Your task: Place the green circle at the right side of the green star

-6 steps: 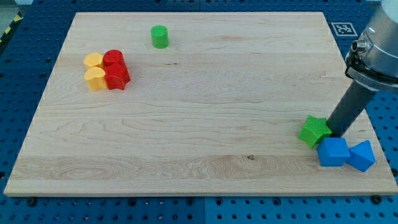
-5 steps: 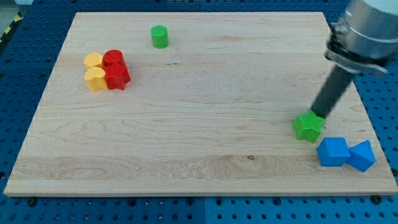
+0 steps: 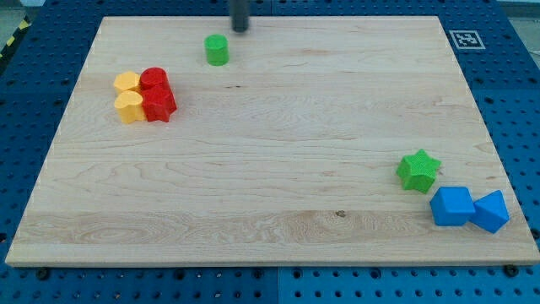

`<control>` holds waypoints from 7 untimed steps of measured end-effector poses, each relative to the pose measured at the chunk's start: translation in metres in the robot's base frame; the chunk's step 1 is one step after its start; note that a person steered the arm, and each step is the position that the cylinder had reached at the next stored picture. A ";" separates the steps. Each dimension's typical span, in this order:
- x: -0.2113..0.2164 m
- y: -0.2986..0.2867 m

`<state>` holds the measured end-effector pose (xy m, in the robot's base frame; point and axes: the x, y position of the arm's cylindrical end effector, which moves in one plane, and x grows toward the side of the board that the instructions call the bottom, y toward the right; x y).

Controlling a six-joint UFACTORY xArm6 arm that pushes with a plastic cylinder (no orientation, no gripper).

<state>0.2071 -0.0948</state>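
Observation:
The green circle (image 3: 217,50) stands near the view's top, left of centre on the wooden board (image 3: 278,127). The green star (image 3: 418,171) lies far off at the lower right, with board showing on its right side up to the edge. My tip (image 3: 240,29) is at the view's top edge, just up and to the right of the green circle, a small gap apart from it. Only the rod's short lower end shows.
Two blue blocks (image 3: 453,206) (image 3: 492,211) lie side by side just below and right of the green star. At the left, two yellow blocks (image 3: 128,83) (image 3: 129,107) and two red blocks (image 3: 153,80) (image 3: 159,104) sit packed together.
My rod has left the green star at the lower right and crossed to the view's top beside the green circle. Before that the star was nudged slightly up and left.

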 end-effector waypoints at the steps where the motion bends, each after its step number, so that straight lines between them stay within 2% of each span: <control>1: 0.004 -0.069; 3: 0.024 -0.075; 5: 0.043 -0.017; 7: 0.062 -0.005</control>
<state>0.2686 -0.0997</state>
